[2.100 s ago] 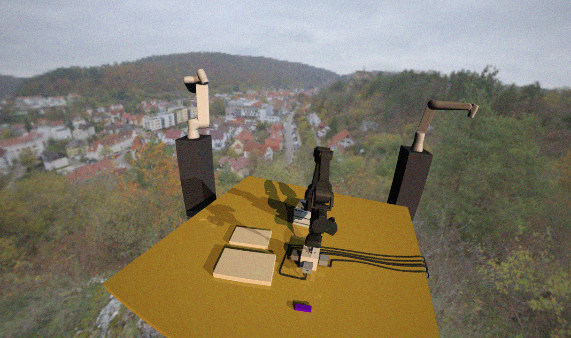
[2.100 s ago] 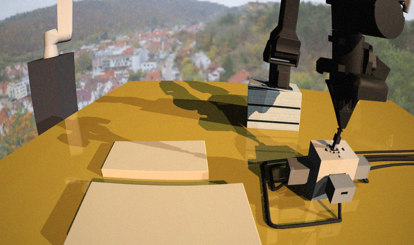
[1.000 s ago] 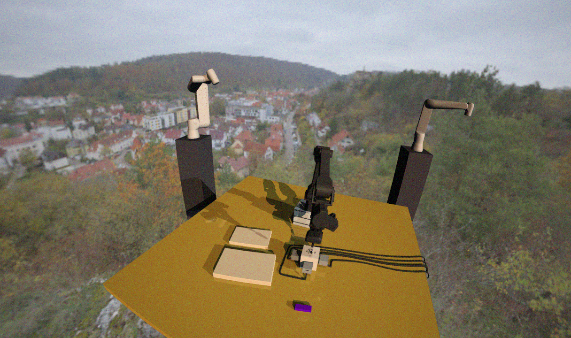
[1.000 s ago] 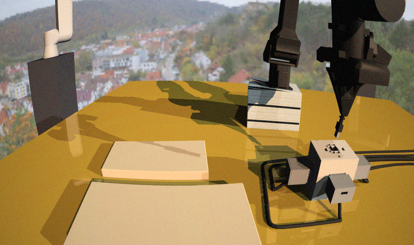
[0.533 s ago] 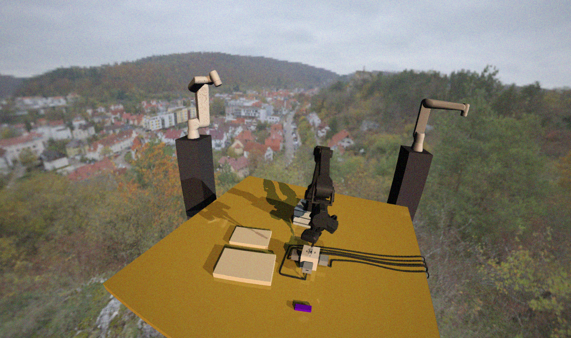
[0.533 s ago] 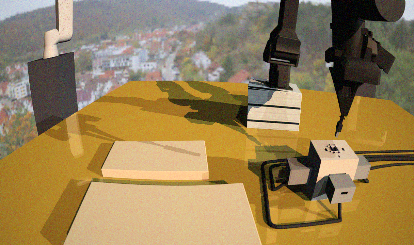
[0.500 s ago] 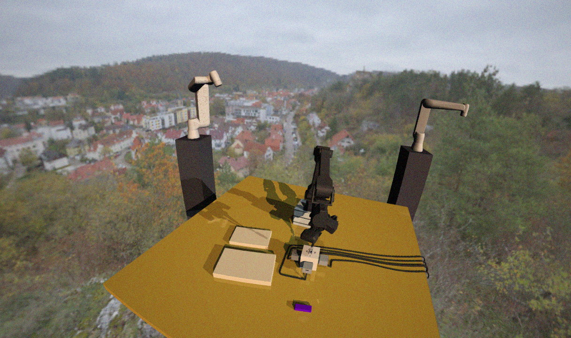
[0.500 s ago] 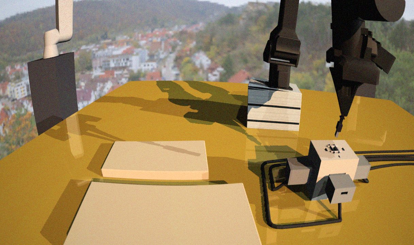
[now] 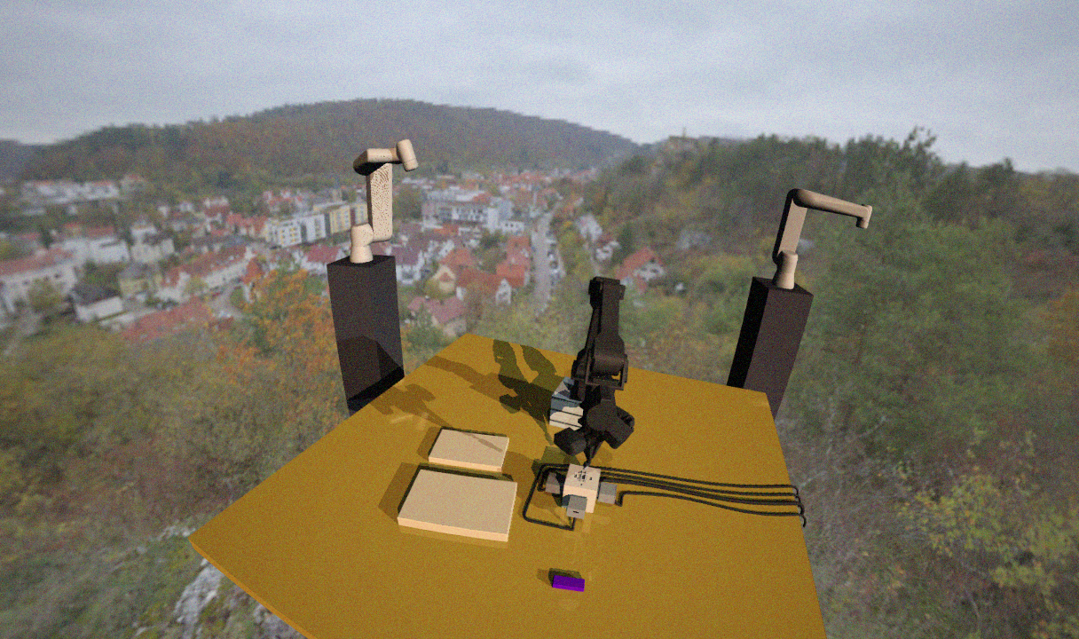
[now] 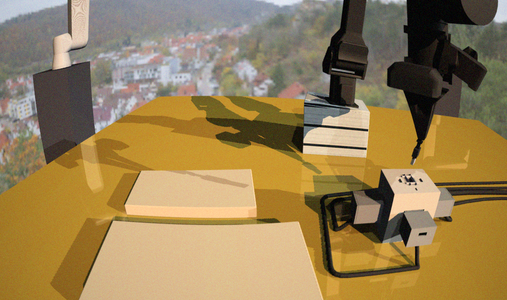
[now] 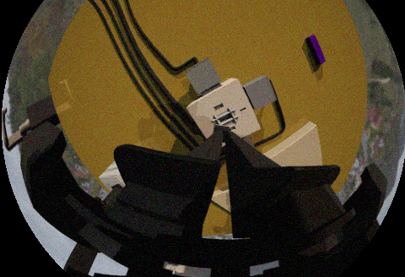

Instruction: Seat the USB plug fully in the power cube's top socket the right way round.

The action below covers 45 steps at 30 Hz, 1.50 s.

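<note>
Jaws gripping USB plug (image 10: 415, 153), held clear above power cube (image 10: 410, 193) top socket (image 10: 409, 179).

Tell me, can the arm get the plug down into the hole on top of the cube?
Probably yes. The gripper holds the plug just above the cube, and nothing sits between it and the top socket. The cables run off sideways, out of the way.

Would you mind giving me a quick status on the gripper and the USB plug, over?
Gripper shut on USB plug, tilted. Plug out of socket, hanging above power cube. Nothing between plug and socket.
</note>
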{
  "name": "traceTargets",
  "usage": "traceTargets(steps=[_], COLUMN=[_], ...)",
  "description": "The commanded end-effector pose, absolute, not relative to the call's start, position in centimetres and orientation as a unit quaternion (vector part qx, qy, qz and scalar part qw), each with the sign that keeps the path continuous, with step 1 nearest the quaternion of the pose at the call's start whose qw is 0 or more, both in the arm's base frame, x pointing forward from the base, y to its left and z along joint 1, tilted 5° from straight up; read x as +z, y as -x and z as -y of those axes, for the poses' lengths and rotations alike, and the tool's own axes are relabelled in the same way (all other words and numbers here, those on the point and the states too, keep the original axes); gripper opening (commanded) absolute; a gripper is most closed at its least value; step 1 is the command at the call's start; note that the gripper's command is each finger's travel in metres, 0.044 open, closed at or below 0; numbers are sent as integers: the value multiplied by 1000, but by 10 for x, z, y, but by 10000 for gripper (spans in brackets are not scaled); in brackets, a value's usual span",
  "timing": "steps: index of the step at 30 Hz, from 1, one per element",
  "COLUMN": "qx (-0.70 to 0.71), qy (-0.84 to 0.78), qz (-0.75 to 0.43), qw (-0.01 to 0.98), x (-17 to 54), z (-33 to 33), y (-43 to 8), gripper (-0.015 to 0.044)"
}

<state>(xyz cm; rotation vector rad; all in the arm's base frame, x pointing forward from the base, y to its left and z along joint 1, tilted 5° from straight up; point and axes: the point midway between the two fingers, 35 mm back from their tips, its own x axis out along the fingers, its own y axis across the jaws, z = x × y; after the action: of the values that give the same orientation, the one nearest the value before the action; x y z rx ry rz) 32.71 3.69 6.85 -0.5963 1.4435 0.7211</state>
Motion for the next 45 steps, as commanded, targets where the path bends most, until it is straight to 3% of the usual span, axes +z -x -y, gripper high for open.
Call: traceTargets(steps=[1, 45], qx=[283, -118], qy=[227, -172], qz=[-653, -702], qw=[665, 682], x=[68, 68], z=[-37, -37], y=[-327, -327], gripper=[0, 0])
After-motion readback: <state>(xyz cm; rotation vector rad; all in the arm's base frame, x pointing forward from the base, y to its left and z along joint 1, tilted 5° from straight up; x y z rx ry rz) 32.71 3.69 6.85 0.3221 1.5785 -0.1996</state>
